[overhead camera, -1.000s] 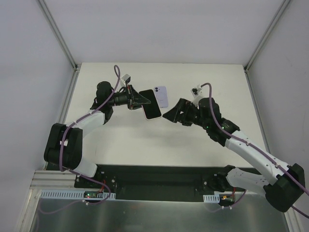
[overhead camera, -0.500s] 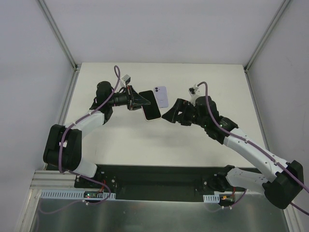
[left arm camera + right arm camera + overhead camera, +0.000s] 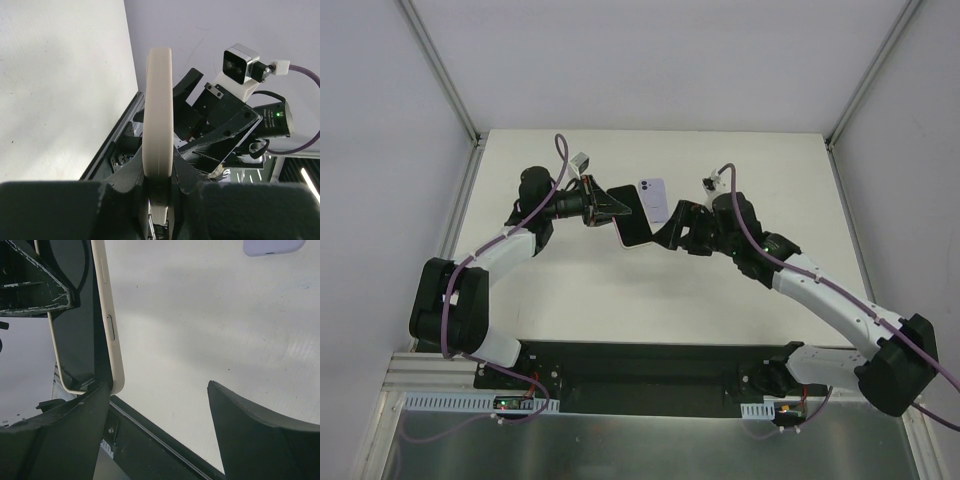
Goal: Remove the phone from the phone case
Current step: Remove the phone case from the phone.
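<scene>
Phone (image 3: 632, 222), cream-rimmed with a dark screen, is held off the table (image 3: 620, 300), its long side clamped edge-on between the closed fingers of the left gripper (image 3: 613, 207). That hold looks unchanged from 1 second ago. The right gripper (image 3: 665, 228) has slid in toward the phone since then. Its 2 fingers are spread wide, and one finger (image 3: 60, 440) now sits against the phone's free corner while the other (image 3: 260, 430) stands well clear. A purple case (image 3: 653, 200) lies flat on the table just beyond the phone, where it was.
</scene>
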Tool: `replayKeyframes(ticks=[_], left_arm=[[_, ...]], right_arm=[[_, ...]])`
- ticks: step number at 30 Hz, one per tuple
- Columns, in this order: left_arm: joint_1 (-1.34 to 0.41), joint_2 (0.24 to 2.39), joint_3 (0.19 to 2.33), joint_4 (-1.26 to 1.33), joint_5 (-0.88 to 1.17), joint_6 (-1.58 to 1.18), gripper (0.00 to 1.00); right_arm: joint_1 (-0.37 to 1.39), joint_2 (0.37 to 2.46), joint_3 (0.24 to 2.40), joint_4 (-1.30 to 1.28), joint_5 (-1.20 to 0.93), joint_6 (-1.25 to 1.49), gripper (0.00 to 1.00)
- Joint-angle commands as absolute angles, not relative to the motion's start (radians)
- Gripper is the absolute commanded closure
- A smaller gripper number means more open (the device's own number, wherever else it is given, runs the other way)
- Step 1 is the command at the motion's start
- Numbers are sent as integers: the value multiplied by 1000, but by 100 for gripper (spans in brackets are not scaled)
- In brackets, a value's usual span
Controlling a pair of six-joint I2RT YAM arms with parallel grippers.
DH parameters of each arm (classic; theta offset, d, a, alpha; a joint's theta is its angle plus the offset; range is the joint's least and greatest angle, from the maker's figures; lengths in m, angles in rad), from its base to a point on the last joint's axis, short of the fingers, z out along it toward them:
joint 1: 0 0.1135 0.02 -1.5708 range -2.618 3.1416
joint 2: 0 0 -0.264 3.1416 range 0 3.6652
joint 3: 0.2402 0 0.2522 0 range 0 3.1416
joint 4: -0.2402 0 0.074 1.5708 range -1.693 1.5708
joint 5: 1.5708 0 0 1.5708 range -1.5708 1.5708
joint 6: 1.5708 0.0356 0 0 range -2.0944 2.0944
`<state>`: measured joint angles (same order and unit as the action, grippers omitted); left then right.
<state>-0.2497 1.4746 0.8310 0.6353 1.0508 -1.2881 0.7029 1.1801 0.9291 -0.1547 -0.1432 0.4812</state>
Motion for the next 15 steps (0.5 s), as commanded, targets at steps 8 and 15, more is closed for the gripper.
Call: replayKeyframes(ticks=[8,15], left_arm=[[-258,1394,905,667,1061,-1279,100],[-258,1394,911,658,1063,-1276,100]], right_arm=[[796,1236,1064,-417,178,344,20],[844,1244,1097,-483,285,308,20]])
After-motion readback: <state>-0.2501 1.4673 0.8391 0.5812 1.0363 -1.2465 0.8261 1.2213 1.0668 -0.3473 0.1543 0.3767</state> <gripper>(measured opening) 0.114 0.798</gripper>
